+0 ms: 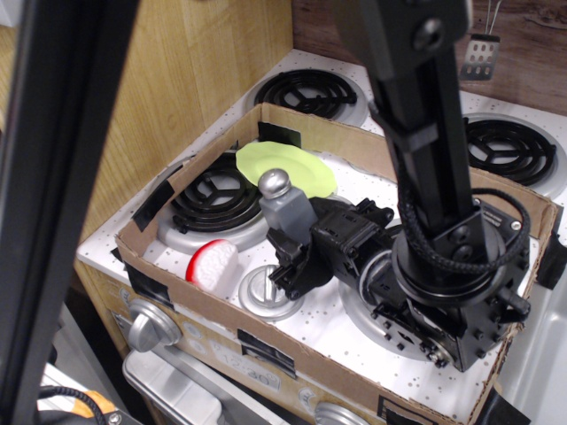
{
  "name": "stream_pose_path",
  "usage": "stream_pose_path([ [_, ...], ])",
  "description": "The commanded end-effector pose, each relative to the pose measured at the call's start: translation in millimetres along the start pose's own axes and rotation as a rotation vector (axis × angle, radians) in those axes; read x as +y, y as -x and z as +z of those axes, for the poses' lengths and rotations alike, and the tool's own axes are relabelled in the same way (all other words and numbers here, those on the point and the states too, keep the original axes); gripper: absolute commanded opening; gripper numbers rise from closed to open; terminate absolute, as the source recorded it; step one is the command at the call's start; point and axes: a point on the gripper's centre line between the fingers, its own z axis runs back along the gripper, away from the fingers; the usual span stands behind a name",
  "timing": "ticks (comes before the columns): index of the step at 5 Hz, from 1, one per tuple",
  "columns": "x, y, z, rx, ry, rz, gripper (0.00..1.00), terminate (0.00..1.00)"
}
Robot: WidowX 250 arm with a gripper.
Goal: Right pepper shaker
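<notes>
1. The pepper shaker stands nearly upright, tilted slightly, above the white stove top inside the cardboard tray, between the two front burners.
2. The gripper has its black fingers pinched on the shaker's lower body (whether the base touches the stove top cannot be told).
3. A silver stove knob lies just below the fingers.
4. A red-and-white scrubber rests left of the knob.
5. A green plate lies behind the shaker.
</notes>
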Motion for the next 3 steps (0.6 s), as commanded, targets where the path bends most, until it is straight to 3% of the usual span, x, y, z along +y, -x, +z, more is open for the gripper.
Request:
stream_pose_path([
  [1,-5.6,8.5,-0.3,0.021,0.017,0.03,0.0,0.0],
  [3,-13.0,10.6,3.8,0.005,0.027,0.018,0.0,0.0],
])
